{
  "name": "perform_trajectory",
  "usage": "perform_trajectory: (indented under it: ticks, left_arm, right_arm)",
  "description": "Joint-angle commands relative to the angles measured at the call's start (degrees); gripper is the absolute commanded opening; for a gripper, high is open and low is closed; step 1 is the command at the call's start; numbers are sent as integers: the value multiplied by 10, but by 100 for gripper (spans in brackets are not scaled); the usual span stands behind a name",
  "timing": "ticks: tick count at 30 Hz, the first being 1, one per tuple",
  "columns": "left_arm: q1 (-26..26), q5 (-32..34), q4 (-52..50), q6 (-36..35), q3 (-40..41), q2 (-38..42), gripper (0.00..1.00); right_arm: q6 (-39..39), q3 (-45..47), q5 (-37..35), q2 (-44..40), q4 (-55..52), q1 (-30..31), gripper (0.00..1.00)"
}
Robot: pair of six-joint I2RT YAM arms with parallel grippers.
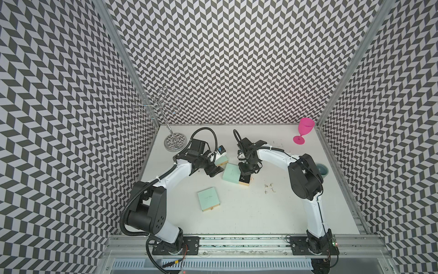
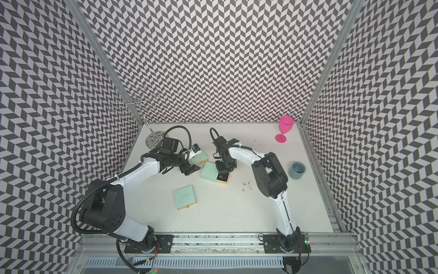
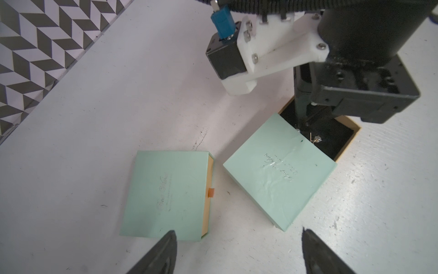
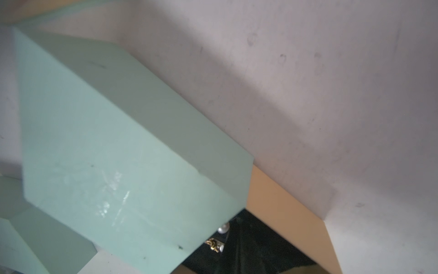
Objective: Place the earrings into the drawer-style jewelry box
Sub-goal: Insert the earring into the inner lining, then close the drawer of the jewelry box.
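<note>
Mint boxes: three; front box (image 1: 209,198) closed, middle box (image 1: 232,174) with its drawer (image 1: 245,183) pulled out.
Earrings (image 1: 270,188): loose cluster on table (image 1: 248,213) near drawer; only the wrist views show one earring (image 3: 316,139) on drawer's black lining.
Left gripper (image 3: 238,230): fingers apart, empty.
Right gripper (image 1: 244,175): closed, tips in drawer.

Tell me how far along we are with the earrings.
Done: the drawer is pulled open and at least one earring lies inside. In hand: the right gripper, shut, is down at the drawer; I can't tell whether it holds one. Remaining: a cluster of earrings on the table; the left gripper is open, empty.
</note>
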State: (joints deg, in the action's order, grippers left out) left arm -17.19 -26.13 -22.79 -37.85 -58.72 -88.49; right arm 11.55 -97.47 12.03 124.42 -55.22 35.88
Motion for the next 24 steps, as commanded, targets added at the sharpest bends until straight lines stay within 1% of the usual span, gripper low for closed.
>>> perform_trajectory:
  ticks: [1,7,11,14,18,21,24]
  left_arm:
    - [3,-13,-11,-3,3,2,84]
    - [3,-14,-10,-4,5,2,84]
    - [7,-11,-2,-6,1,-2,84]
    - [11,-2,10,-5,-2,-5,84]
    - [15,17,34,-4,0,-5,84]
    - [16,48,55,-3,7,-8,83]
    - [16,69,52,-13,16,-16,81]
  right_arm:
    - [-8,-8,-3,17,6,4,2]
    - [-9,-6,-13,12,6,4,4]
    - [-5,-41,-28,-17,-4,2,6]
    - [-2,-79,-39,-37,-29,-1,11]
    - [-9,-97,-8,-54,-57,-7,14]
    - [-10,-77,-13,-73,-65,-7,14]
    - [3,-15,-31,-109,-43,-18,12]
